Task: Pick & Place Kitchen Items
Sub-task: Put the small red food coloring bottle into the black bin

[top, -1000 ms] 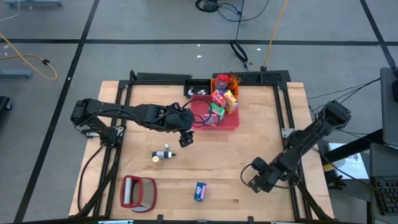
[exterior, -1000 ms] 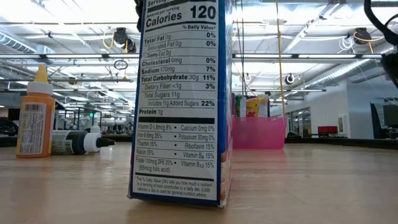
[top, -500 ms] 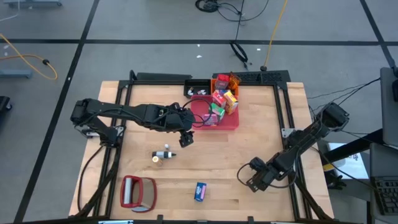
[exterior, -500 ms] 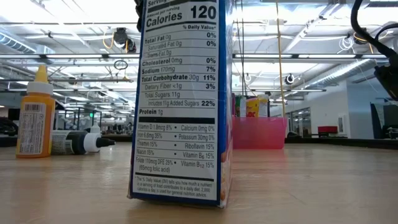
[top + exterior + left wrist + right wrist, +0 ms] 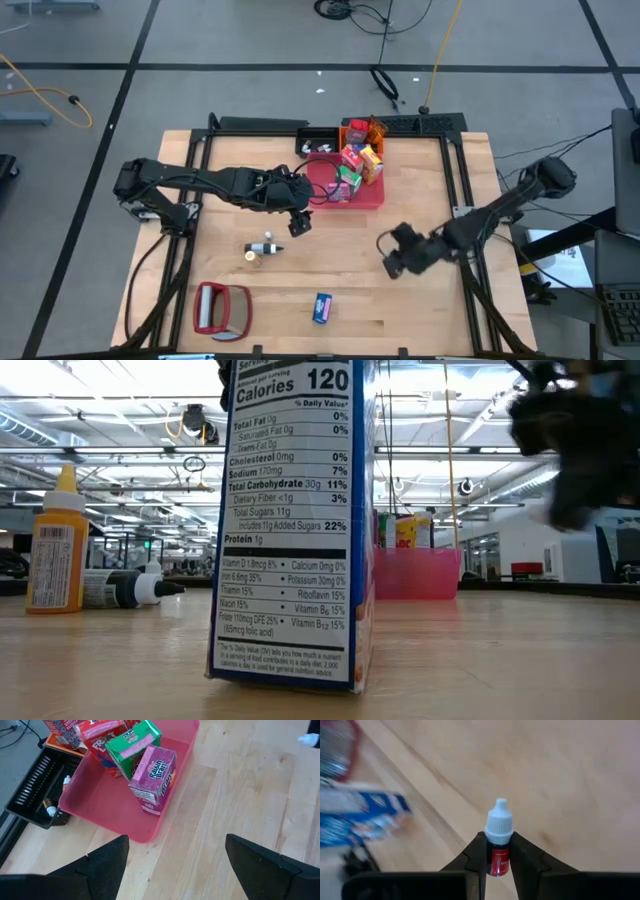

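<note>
A: State the right gripper [image 5: 498,857] status.

B: Its jaws are clamped on 1 small red bottle [image 5: 498,860] with a white dropper cap [image 5: 499,821]. The cap projects beyond the fingertips; the body sits between them, clear of the surface [image 5: 420,190].

A: Handling notes?

B: Judged light, rigid and smooth, so it may slip or pivot. Hold at mid-body, below the cap, as shown. Avoid fast swings.

A: Left gripper [image 5: 175,857]?

B: Jaws apart, holding nothing, directly ahead of them the pink bin [image 5: 107,807] with 1 purple carton [image 5: 154,777] and 1 green carton [image 5: 132,742] inside.
</note>
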